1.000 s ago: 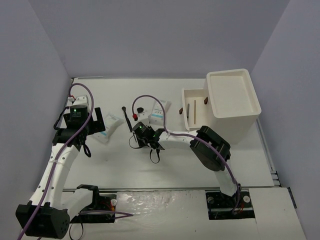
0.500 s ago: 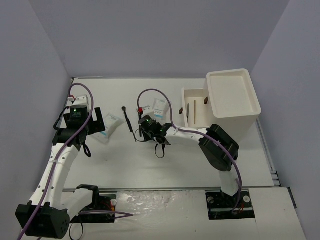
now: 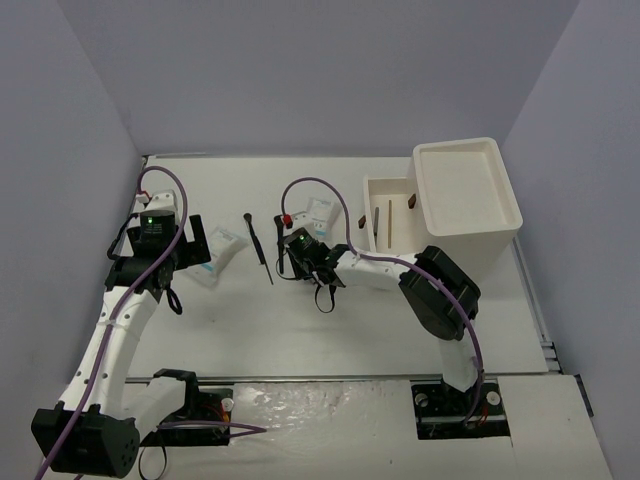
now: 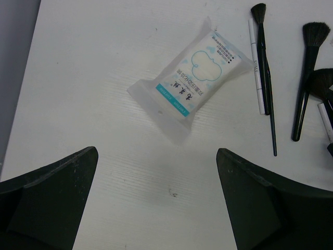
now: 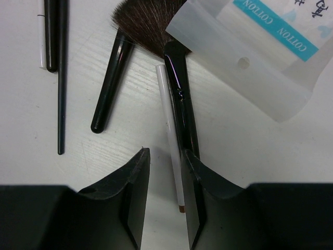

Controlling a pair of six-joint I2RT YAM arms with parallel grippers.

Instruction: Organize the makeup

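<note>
Gleaming black brush (image 5: 183,104); thin white pencil (image 5: 171,135)

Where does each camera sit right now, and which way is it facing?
Top external: above and behind the bases, facing down on the table; left arm and right arm show.
Left wrist: on left arm, facing down at a white packet; left tool open.
Right wrist: facing down at a white pencil, right tool straddling it.
Shared: top and left wrist both show that packet.

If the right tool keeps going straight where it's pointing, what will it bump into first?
Probably the thin white stick, lying between the open fingers of the right tool, with the black brush handle right beside it. Depth is hard to judge.
</note>
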